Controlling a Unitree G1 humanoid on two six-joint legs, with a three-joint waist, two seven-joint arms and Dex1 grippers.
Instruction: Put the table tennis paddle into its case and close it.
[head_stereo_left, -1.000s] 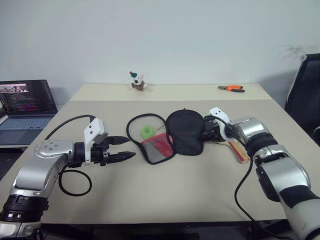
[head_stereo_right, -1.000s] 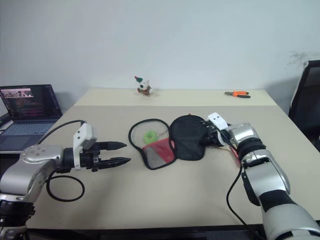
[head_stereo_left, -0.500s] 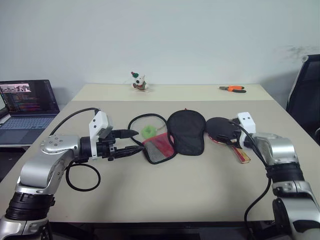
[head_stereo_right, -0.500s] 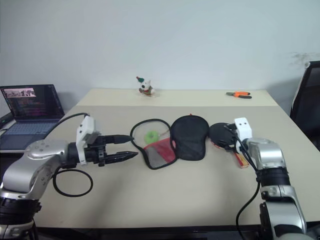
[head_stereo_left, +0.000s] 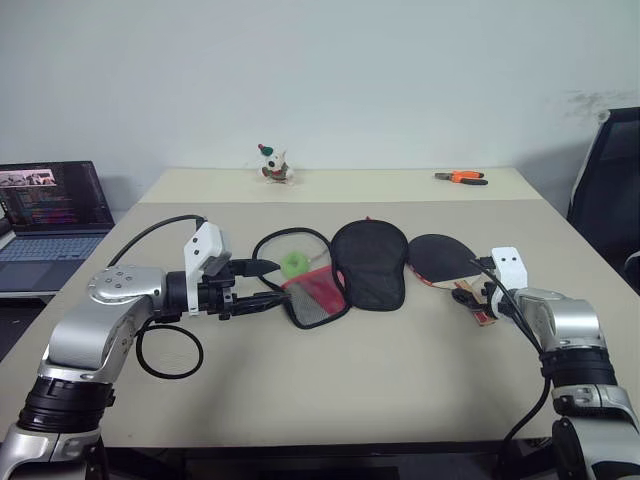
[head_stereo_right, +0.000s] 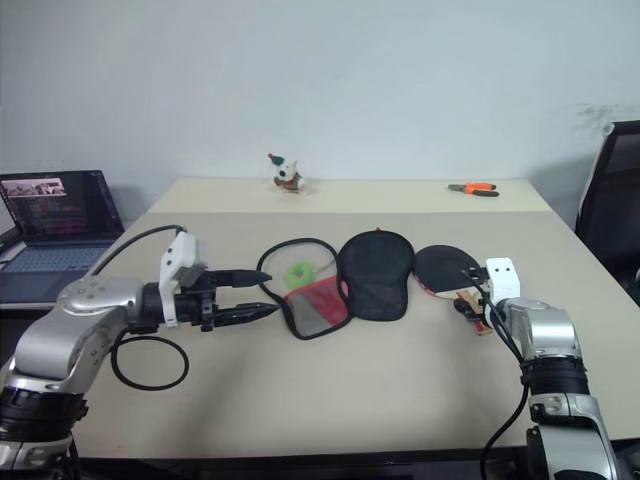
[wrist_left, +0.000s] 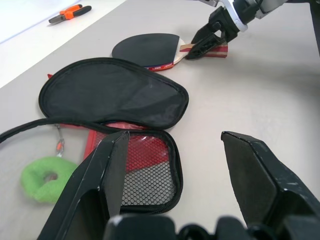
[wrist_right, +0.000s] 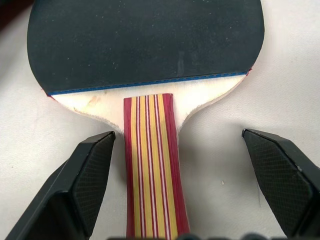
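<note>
The table tennis paddle (head_stereo_left: 438, 257) lies flat on the table with its black blade toward the case and its striped wooden handle (wrist_right: 152, 165) pointing at my right gripper (wrist_right: 177, 134). That gripper is open, one finger on each side of the handle and neither touching it. The case (head_stereo_left: 368, 262) lies unzipped at mid-table: a black flap, a red and mesh half (head_stereo_left: 315, 296) and a green tag (head_stereo_left: 293, 264). My left gripper (head_stereo_left: 272, 283) is open and empty, level, by the mesh half's left edge.
A laptop (head_stereo_left: 50, 200) stands off the table's left side. A small toy figure (head_stereo_left: 273, 163) and orange pliers (head_stereo_left: 462, 177) lie at the far edge. A black chair (head_stereo_left: 610, 190) is at the right. A cable loop (head_stereo_left: 165, 350) rests under my left arm.
My right gripper has drawn back from the case's flap, swung right and down, and now straddles the paddle's handle, baring the blade. My left gripper has edged a little nearer the case.
</note>
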